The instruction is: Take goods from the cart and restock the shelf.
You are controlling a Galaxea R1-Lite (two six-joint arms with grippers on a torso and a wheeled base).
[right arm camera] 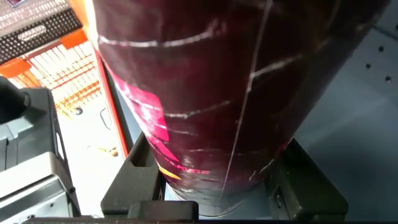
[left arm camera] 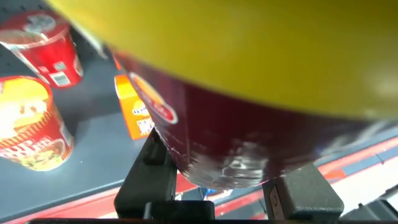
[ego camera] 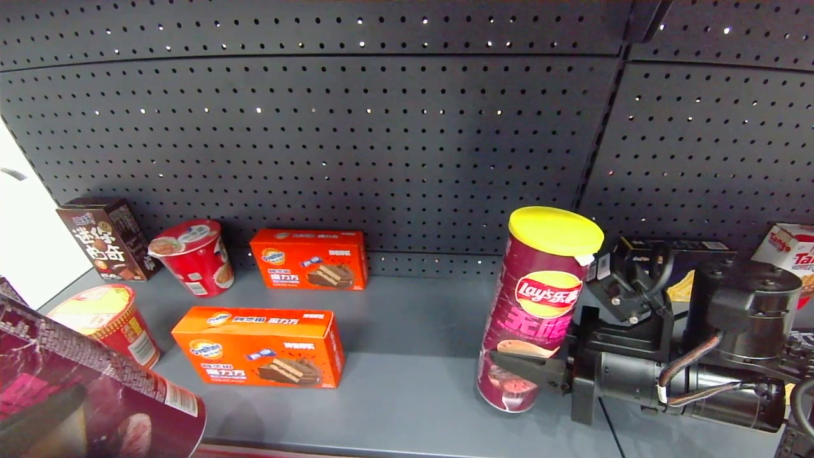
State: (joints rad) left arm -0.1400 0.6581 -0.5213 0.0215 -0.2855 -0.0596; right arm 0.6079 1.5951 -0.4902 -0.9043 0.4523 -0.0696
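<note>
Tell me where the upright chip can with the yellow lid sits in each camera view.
Head view: chip can right of centre, upright, in the right gripper.
Right wrist view: its dark red wall up close, between the fingers.
Left wrist view: a second can, the left gripper's.
Shared: grey shelf board.

The head camera looks forward and down at the shelf [ego camera: 407,369]. The left wrist camera sits nearly against the left can [left arm camera: 249,137], the right wrist camera against the right can [right arm camera: 217,93]. Head and left wrist views seemingly share the red cups [ego camera: 194,254].
</note>
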